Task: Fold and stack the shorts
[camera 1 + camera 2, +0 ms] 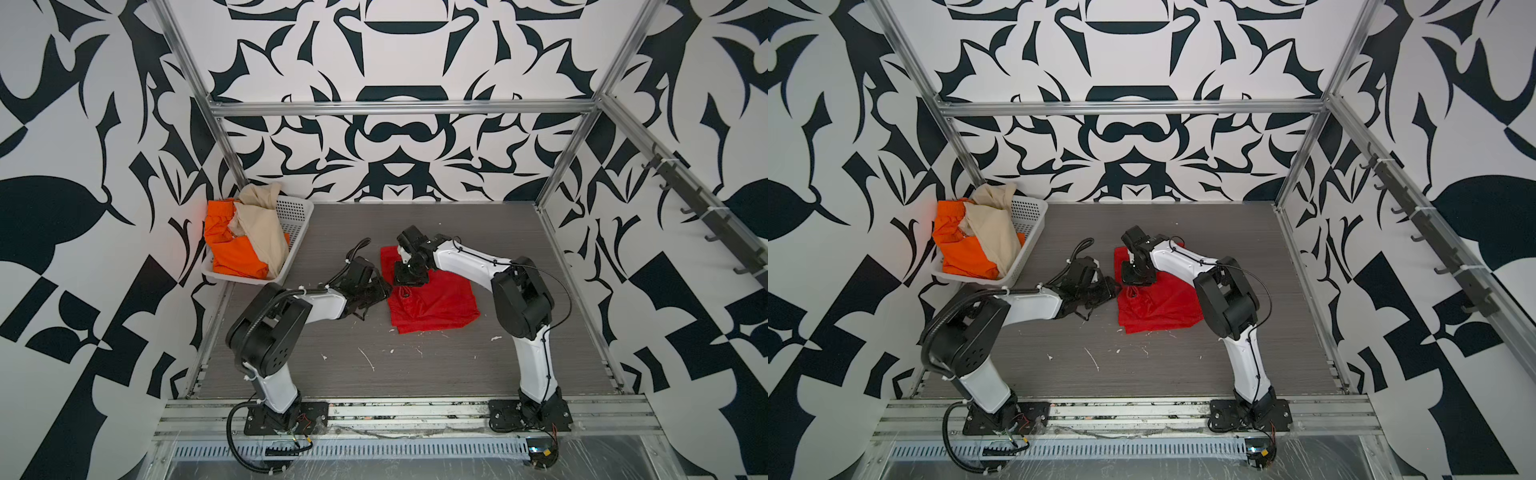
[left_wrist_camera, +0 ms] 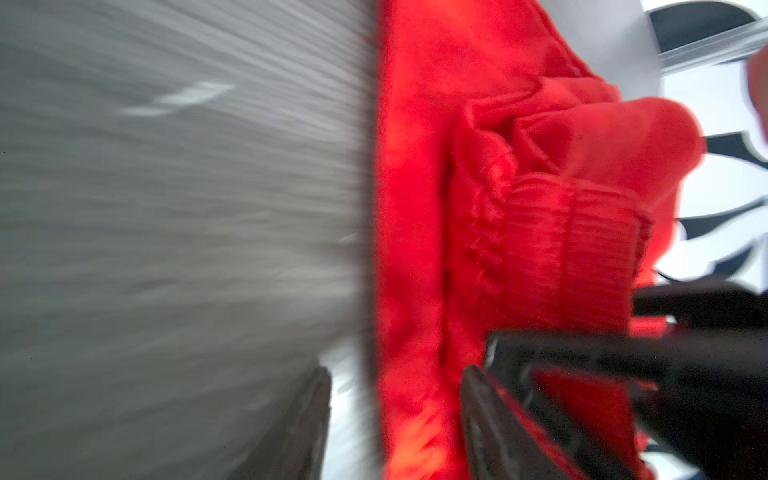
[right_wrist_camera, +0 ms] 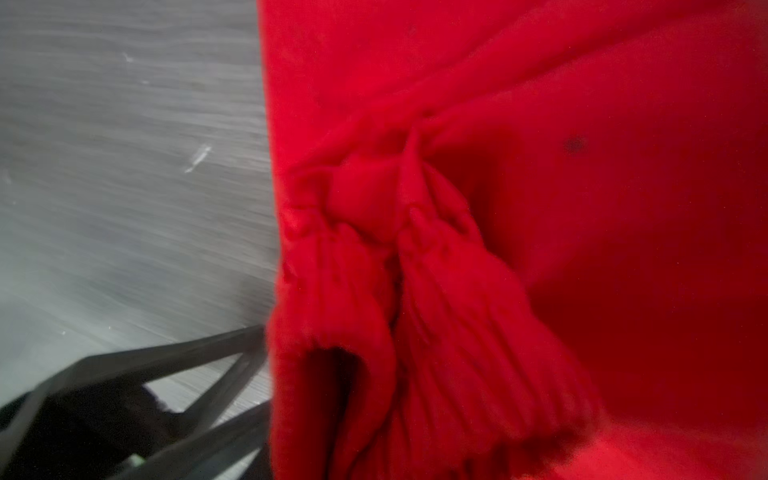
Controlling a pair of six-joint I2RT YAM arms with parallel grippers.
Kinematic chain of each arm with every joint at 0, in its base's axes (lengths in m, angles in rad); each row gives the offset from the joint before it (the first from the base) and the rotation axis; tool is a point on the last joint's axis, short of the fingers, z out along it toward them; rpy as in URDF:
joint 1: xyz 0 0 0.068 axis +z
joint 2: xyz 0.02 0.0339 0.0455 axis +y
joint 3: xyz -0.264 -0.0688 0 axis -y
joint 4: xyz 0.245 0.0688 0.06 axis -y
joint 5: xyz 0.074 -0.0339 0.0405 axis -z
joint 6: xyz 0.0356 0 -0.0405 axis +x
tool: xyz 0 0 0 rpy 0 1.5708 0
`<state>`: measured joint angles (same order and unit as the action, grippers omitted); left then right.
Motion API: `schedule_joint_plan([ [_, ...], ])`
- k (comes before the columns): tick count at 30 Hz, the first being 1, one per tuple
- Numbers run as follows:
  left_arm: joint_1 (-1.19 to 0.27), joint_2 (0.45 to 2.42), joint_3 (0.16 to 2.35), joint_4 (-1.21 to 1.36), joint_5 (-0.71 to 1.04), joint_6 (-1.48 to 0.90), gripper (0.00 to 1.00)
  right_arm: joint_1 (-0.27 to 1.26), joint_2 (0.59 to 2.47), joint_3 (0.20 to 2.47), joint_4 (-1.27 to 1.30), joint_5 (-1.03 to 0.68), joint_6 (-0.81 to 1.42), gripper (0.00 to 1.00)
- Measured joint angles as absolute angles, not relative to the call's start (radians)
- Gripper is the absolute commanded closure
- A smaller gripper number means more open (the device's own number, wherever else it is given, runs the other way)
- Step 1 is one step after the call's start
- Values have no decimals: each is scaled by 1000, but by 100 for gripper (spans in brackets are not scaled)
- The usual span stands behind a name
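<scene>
Centre-frame on the tabletop (image 1: 415,374), red shorts (image 1: 432,303) lie folded. Left gripper (image 2: 395,374) jaws apart, holding nothing; right gripper (image 1: 409,277) unclear. Best lift both straight up, not dragging the fold.

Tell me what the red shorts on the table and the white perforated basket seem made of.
Red shorts: soft matte fabric, likely; it creases, and the waistband is gathered. White perforated basket: probably rigid moulded plastic; thin walls with a regular hole grid.
</scene>
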<state>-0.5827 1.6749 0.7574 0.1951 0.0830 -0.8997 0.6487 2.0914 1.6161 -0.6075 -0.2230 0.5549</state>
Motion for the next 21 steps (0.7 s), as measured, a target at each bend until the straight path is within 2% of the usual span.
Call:
schedule_joint_plan([
  [1, -581, 1641, 740, 173, 66, -899, 42, 650, 2085, 1615, -601, -227, 556, 45],
  [3, -580, 1540, 694, 119, 19, -894, 42, 653, 2051, 1612, -598, -233, 562, 25],
  [5, -574, 1450, 664, 74, -19, -887, 42, 654, 1993, 1612, -599, -234, 562, 20],
  [10, -563, 1272, 622, -20, -108, -870, 42, 663, 1805, 1597, -593, -202, 557, 21],
  [13, -562, 1195, 594, -51, -147, -867, 42, 673, 1759, 1596, -608, -157, 550, 22],
  [18, -561, 1164, 579, -100, -189, -866, 42, 730, 1888, 1615, -678, -66, 527, 22],
  [21, -561, 1164, 579, -111, -200, -866, 42, 752, 2003, 1617, -710, -49, 520, 28],
])
